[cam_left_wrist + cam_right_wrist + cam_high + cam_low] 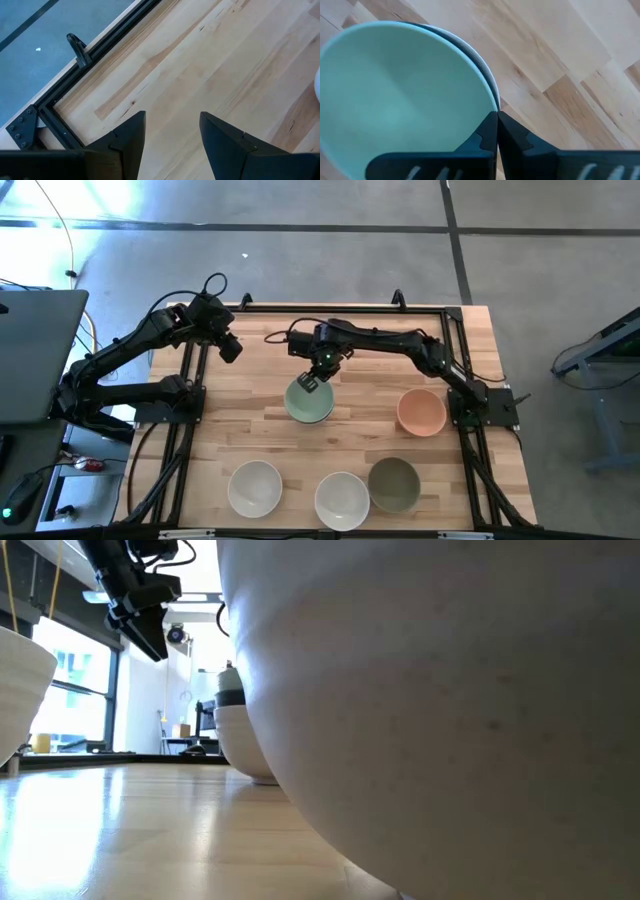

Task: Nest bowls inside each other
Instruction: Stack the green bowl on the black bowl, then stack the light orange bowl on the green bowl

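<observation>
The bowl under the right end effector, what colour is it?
Pale mint green bowl, best seen in the right wrist view.

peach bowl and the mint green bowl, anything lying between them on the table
Nothing: in the high view only bare wood separates the mint green bowl from the peach bowl. The right arm passes above that stretch, its gripper at the mint bowl's rim.

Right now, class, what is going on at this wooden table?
The right end effector is shut on the rim of the pale mint green round bowl, which sits in another bowl mid-table. The left end effector hangs open near the far left corner. Peach-orange, olive-grey and two white bowls stand apart.
</observation>
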